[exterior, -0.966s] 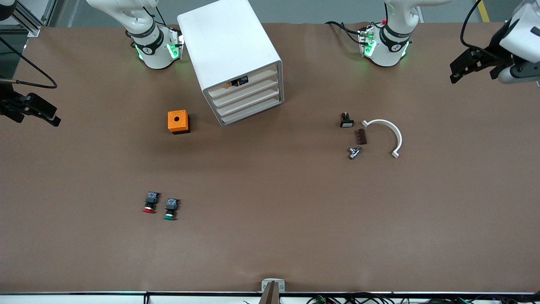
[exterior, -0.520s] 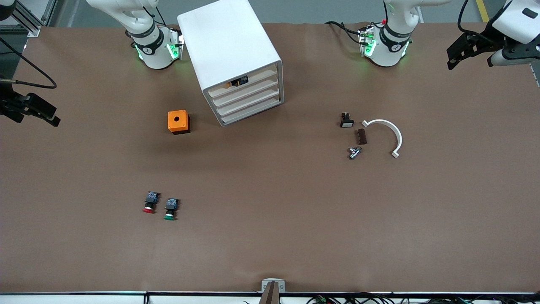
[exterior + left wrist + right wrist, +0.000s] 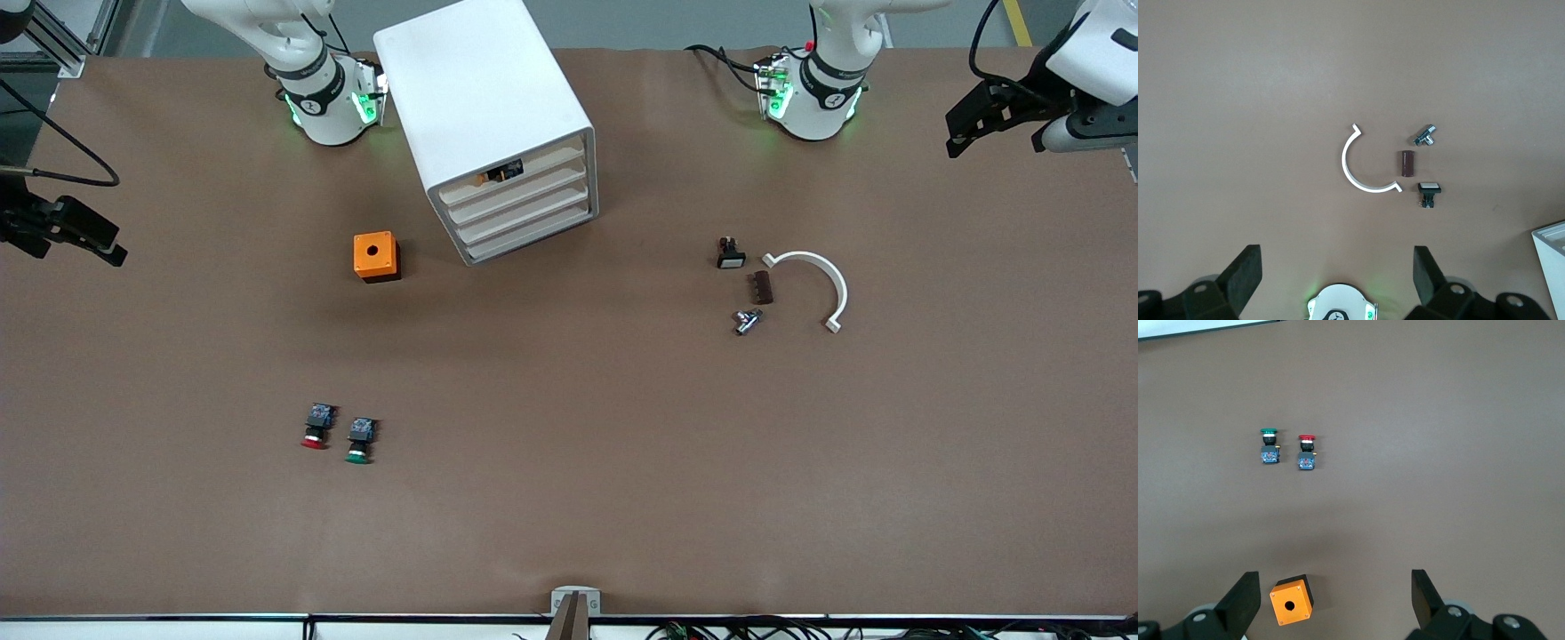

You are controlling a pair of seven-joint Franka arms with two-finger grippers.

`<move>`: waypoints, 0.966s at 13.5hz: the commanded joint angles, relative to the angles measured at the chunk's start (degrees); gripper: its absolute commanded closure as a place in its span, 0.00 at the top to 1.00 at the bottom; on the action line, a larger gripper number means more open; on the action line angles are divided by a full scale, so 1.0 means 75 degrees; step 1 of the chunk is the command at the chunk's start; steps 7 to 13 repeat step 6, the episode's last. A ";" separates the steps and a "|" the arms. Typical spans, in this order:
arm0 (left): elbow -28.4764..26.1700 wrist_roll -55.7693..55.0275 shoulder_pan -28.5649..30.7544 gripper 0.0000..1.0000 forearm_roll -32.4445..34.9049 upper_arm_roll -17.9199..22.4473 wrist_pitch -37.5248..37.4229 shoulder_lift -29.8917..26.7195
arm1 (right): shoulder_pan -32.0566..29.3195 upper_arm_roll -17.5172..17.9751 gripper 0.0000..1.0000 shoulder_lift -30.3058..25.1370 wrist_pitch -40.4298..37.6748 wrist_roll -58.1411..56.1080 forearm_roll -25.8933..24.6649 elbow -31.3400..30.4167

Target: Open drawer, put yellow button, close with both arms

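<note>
The white cabinet (image 3: 484, 98) stands between the two arm bases, and a corner of it shows in the left wrist view (image 3: 1551, 250). Its top drawer (image 3: 524, 180) sits pushed in, level with the three lower ones. The yellow button (image 3: 498, 172) shows in the gap above that drawer's front, lying inside. My left gripper (image 3: 987, 124) is open and empty, up over the table's edge at the left arm's end; it also shows in the left wrist view (image 3: 1336, 273). My right gripper (image 3: 76, 242) is open and empty, up over the right arm's end, and shows in the right wrist view (image 3: 1333, 597).
An orange box (image 3: 376, 256) with a hole sits beside the cabinet (image 3: 1291, 599). A red-capped button (image 3: 315, 428) and a green-capped button (image 3: 359, 441) lie nearer the front camera. A white curved piece (image 3: 837, 276), a white-capped switch (image 3: 731, 254), a brown block (image 3: 760, 287) and a metal part (image 3: 747, 321) lie toward the left arm's end.
My left gripper has risen and shifted a little over the table's end, staying open. The right arm, the drawer and the button have not moved.
</note>
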 commanded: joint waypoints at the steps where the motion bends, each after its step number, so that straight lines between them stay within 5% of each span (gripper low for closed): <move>1: 0.0223 0.0148 0.0081 1.00 -0.0019 -0.0033 -0.0206 0.0090 | -0.0006 -0.0018 1.00 -0.0125 0.0037 -0.0031 0.0025 -0.0115; 13: 0.0235 0.0078 0.0093 1.00 -0.0019 0.0026 -0.0194 0.0254 | -0.0007 -0.0007 1.00 -0.0125 0.0026 -0.0019 0.0025 -0.0127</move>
